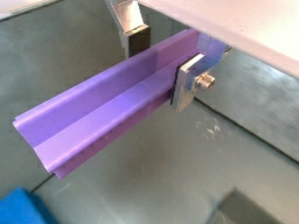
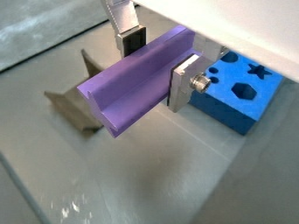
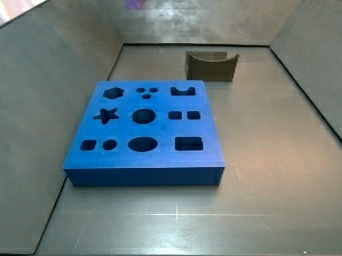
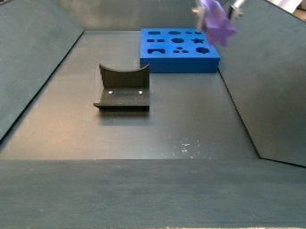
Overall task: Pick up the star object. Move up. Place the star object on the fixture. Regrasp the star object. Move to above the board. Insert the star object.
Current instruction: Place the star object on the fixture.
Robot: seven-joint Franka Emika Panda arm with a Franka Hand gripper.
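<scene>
My gripper (image 1: 163, 59) (image 2: 158, 63) is shut on the star object (image 1: 100, 109) (image 2: 131, 83), a long lavender prism held crosswise between the silver fingers (image 2: 184, 83). In a side view the star object (image 4: 216, 24) hangs in the air near the far right of the blue board (image 4: 180, 50), with the gripper (image 4: 223, 7) at the frame's top edge. The board (image 3: 147, 130) lies flat with its cut-out holes facing up, a star among them. The fixture (image 3: 210, 65) (image 4: 122, 89), a dark notched block, stands on the floor apart from the board. Both also show under the star object, the fixture (image 2: 76, 107) and the board (image 2: 239, 92).
Dark sloping walls (image 4: 42, 80) enclose the grey floor (image 4: 156, 134) on all sides. A corner of the board (image 1: 17, 210) shows in a wrist view.
</scene>
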